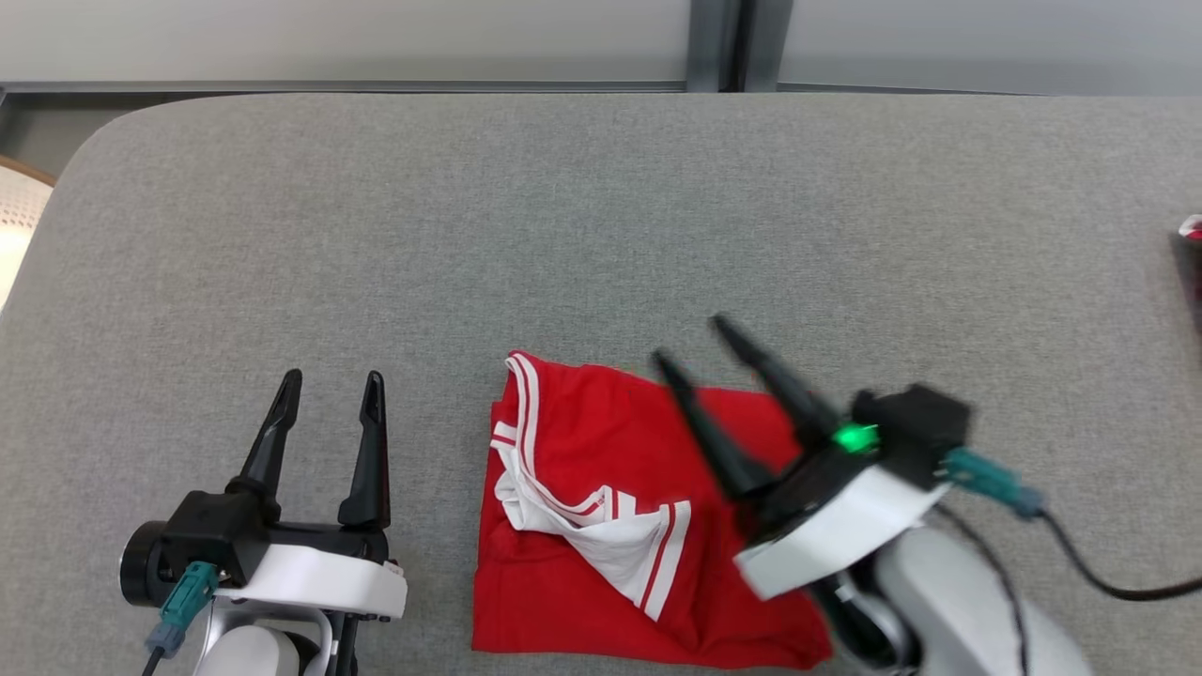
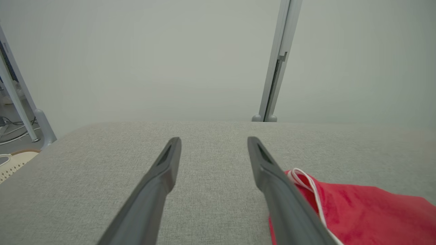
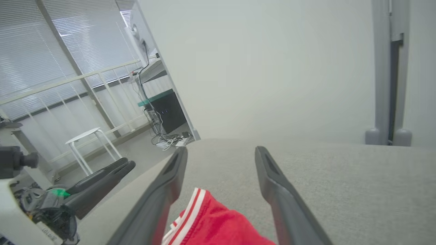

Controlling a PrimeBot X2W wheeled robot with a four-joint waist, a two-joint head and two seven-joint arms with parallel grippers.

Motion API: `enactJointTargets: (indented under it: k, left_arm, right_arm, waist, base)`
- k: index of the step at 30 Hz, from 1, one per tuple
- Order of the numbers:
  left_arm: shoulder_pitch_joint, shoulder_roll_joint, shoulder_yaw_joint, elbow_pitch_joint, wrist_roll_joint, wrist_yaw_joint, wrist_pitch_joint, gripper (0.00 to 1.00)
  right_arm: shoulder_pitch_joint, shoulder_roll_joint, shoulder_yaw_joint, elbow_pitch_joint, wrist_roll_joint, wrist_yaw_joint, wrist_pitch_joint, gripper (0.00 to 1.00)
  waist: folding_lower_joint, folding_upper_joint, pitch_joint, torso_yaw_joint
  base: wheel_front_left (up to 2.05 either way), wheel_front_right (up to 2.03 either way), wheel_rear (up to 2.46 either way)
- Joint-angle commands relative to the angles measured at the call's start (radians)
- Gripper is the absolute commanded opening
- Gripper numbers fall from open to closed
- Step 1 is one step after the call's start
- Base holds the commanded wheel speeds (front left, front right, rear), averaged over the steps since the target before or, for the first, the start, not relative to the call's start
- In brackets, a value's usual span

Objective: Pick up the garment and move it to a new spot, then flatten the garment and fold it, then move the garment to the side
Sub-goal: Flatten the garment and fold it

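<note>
The garment [image 1: 601, 526] is red with white stripes and lies folded on the grey table [image 1: 601, 216], near its front edge. My right gripper [image 1: 690, 343] hovers over the garment's right part, blurred, its fingers spread and nothing between them. In the right wrist view the right gripper [image 3: 221, 153] stands open above the striped hem of the garment [image 3: 218, 224]. My left gripper [image 1: 333, 383] rests open to the left of the garment, apart from it. In the left wrist view the left gripper [image 2: 214, 141] points across bare table, with the garment [image 2: 357, 214] at the lower right.
A red and white object sits on the table's right part. A pale perforated chair [image 1: 17, 221] stands off the left corner. A wall and a grey post [image 1: 718, 42] run behind the table. A white stool [image 3: 87, 143] stands on the floor beyond.
</note>
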Motion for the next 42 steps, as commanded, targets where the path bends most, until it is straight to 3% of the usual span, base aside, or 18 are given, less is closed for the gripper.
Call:
enactJointTargets:
  k: [1,12,19,28,42]
  left_arm:
    - [-0.016,0.010,0.005,0.001,0.011,-0.006,-0.004,1.00]
    - [0.013,0.038,0.021,0.009,0.020,-0.009,-0.004,1.00]
    - [0.045,0.055,0.019,0.007,0.018,-0.006,0.005,1.00]
    - [0.057,0.068,0.019,-0.014,0.012,0.008,0.023,1.00]
    - [0.055,0.069,0.005,-0.028,0.005,0.019,0.032,1.00]
  right_arm:
    - [0.015,-0.020,-0.051,-0.008,-0.017,0.000,-0.024,1.00]
    - [0.203,-0.103,-0.470,-0.076,-0.164,0.000,-0.017,1.00]
    - [0.362,-0.108,-0.649,-0.175,-0.243,0.000,0.050,1.00]
    - [0.436,-0.079,-0.693,-0.284,-0.277,0.000,0.117,1.00]
    - [0.440,-0.068,-0.685,-0.283,-0.287,0.000,0.134,1.00]
  waist:
    - [0.0000,-0.0001,-0.006,-0.010]
    - [0.0000,-0.0001,-0.045,-0.056]
    - [0.0000,-0.0001,-0.077,-0.078]
    - [0.0000,-0.0001,-0.083,-0.086]
    - [0.0000,-0.0001,-0.089,-0.077]
  base:
    - [0.00,0.00,0.00]
    - [0.00,0.00,0.00]
    - [0.00,0.00,0.00]
    - [0.00,0.00,0.00]
    - [0.00,0.00,0.00]
